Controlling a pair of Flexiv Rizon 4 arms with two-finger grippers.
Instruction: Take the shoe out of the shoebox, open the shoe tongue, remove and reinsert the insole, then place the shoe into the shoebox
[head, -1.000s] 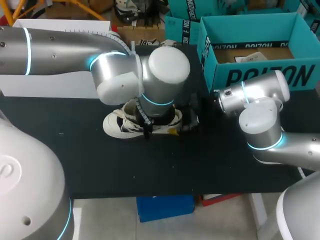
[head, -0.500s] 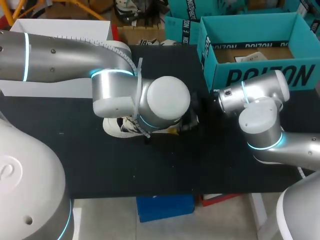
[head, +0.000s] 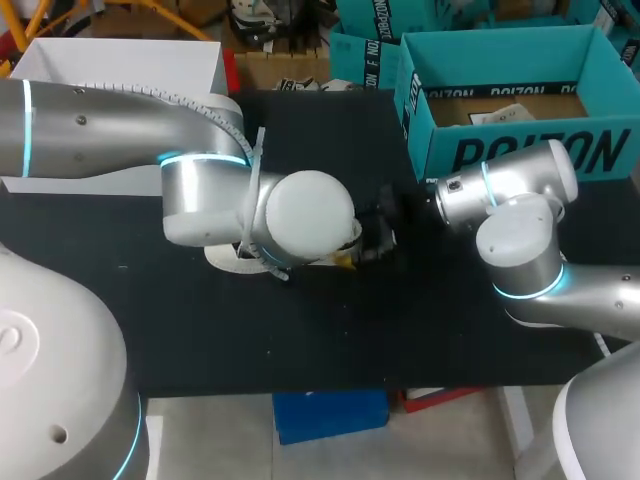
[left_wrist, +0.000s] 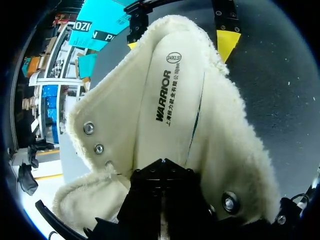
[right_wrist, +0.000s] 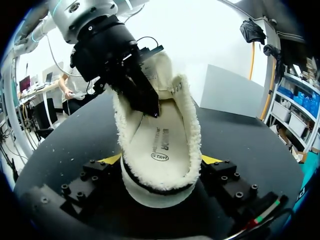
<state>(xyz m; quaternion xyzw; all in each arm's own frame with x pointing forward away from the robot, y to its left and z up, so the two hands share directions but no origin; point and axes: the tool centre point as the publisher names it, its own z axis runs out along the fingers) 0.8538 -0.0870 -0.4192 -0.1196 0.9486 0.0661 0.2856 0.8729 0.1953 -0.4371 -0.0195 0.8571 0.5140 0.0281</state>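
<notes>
Shoe (right_wrist: 192, 135): out of the box and lying on its sole on the worktop, with its heel between the right fingers and its toe pointing away ahead of them. It has a fleece lining and its mouth is spread wide.
Right fingers (right_wrist: 161, 160): clamped on the heel, with one yellow tip against each side, so they hold the shoe steady.
Insole (left_wrist: 170, 115): lies flat inside the shoe. Its long axis runs from the heel at the right fingers towards the toe.
Left fingers (left_wrist: 162, 175): together, and come down from above into the mouth. Their tips are on the front part of the insole, under the folded-back tongue. I cannot tell whether they pinch its edge or only press on it.
Key relation: the insole lies directly under the left fingers, so the left arm is the nearer one for it. Judging by that, the insole step is in hand. Lifting the insole would mean drawing it up and back along the shoe's length towards the heel, against the right fingers' hold.
Print: the insole carries dark lettering along its length and a small oval stamp near the heel.
Worktop (head: 300, 340): dark. The shoe lies across it near the middle.
Shoebox (head: 520, 150): teal and open-topped, beyond the right arm and well apart from the shoe. Its front wall has large dark lettering.
</notes>
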